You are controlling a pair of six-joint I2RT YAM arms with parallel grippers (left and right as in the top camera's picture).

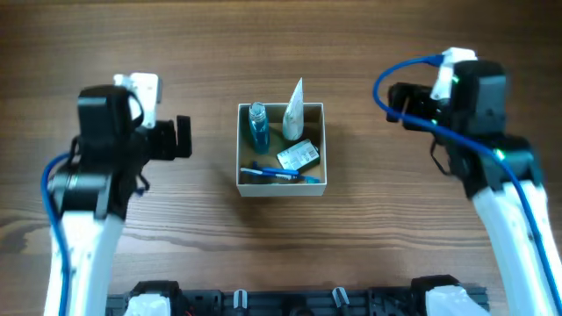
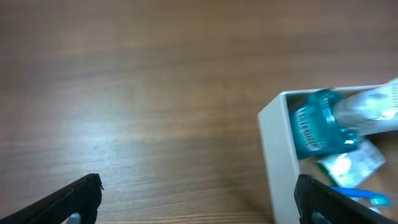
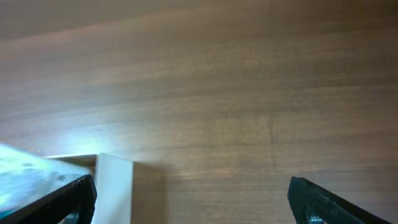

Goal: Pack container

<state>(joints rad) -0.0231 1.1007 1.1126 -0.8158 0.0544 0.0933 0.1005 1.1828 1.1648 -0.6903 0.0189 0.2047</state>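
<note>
While both arms hang out to the sides with nothing in their grasp, the container (image 1: 281, 189) sits at the middle of the wooden table (image 1: 369, 246). It holds a blue bottle (image 1: 257, 125) at 11 o'clock and a white tube (image 1: 294, 110) leaning up over the rim at 12 o'clock. A small packet (image 1: 298, 156) lies near the centre and a blue toothbrush (image 1: 279, 175) along the 6 o'clock wall. The left gripper (image 1: 182, 136) hovers at the box's 9 o'clock and the right gripper (image 1: 395, 101) at about 2 o'clock, each apart from the walls. The wrist views show both sets of fingers spread wide and empty. No loose toiletry shows on the table, so the packing looks all but done, and the danger now is upsetting it. The thin-walled box appears light, so a spread finger swinging low across the table could clip a wall and shove or tilt it. In the left wrist view the 9 o'clock wall already fills the corner beside one finger, though how close it is cannot be told. The tube is the likeliest casualty: it is the tallest item and pokes past the rim, so a jolt could tip it out. A careless push on it from above could also topple the bottle standing just beside it.
</note>
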